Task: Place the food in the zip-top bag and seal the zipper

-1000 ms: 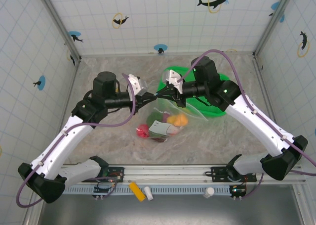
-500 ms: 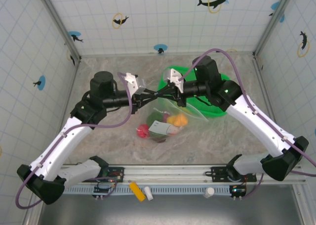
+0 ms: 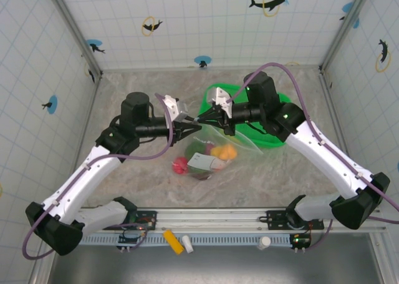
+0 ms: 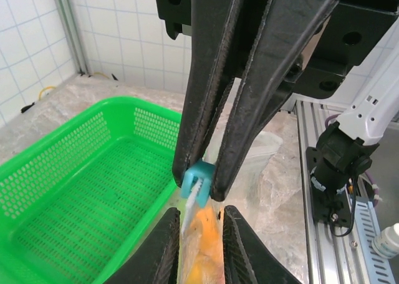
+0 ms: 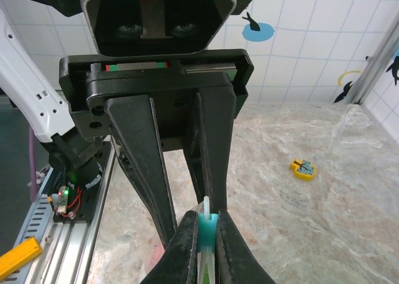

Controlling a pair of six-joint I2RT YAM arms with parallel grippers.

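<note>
A: Where do we find the zip-top bag [image 3: 202,162]?
B: Mid-frame, food [image 3: 222,151] inside. Our right end effector [image 5: 204,235] pinches the zipper [image 5: 207,220] taut; the left end effector [image 4: 202,237] straddles it, grip unclear, for sealing.

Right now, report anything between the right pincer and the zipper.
Nothing visible does. The right pincer is shut on the bluish-green end of the zipper, and the left pincer straddles the bag beside it.

Right pincer [image 5: 207,225] clamped on the zipper [image 5: 206,204] end. Left pincer [image 4: 201,216] fingers slightly apart, tips just beside the right one's tips. Both arms bent at the elbow, forearms angled inward, wrists roughly level, meeting tip to tip.
</note>
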